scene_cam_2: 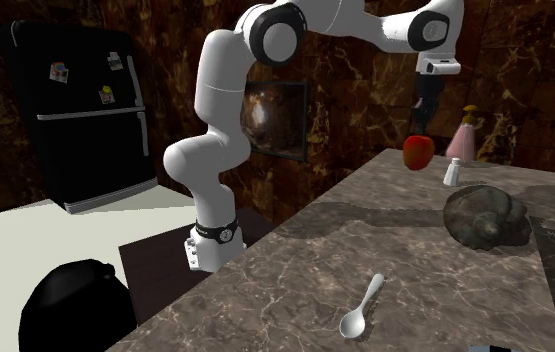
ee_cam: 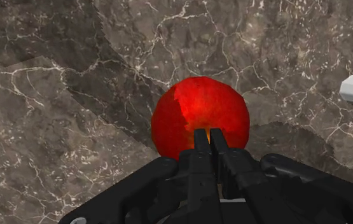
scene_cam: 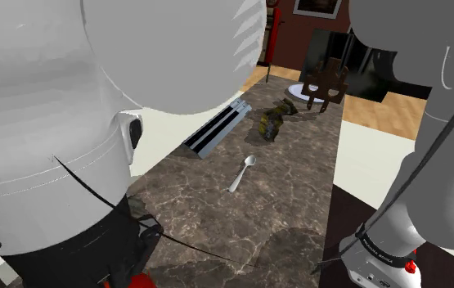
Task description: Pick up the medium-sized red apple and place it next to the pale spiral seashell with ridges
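A red apple (scene_cam_2: 418, 152) is held above the brown marble counter (scene_cam_2: 405, 260), near its far edge. My black gripper (scene_cam_2: 421, 126) hangs straight above it, pointing down. In the wrist view the two fingers are nearly shut, pinching the top of the apple (ee_cam: 200, 111). The spiral seashell (scene_cam_2: 485, 215) looks dark grey-brown and lumpy; it lies on the counter to the second exterior view's right of the apple, closer to that camera. From the shoulder camera the seashell (scene_cam: 271, 122) sits at the near left of the counter, mostly hidden behind the arm.
A white spoon (scene_cam_2: 362, 308) lies on the counter nearer the camera. A small white shaker (scene_cam_2: 452, 172) and a pink bottle (scene_cam_2: 463, 140) stand just right of the apple. A grey and black flat box (scene_cam: 217, 129) lies by the counter's edge. A black fridge (scene_cam_2: 85, 120) stands at the left.
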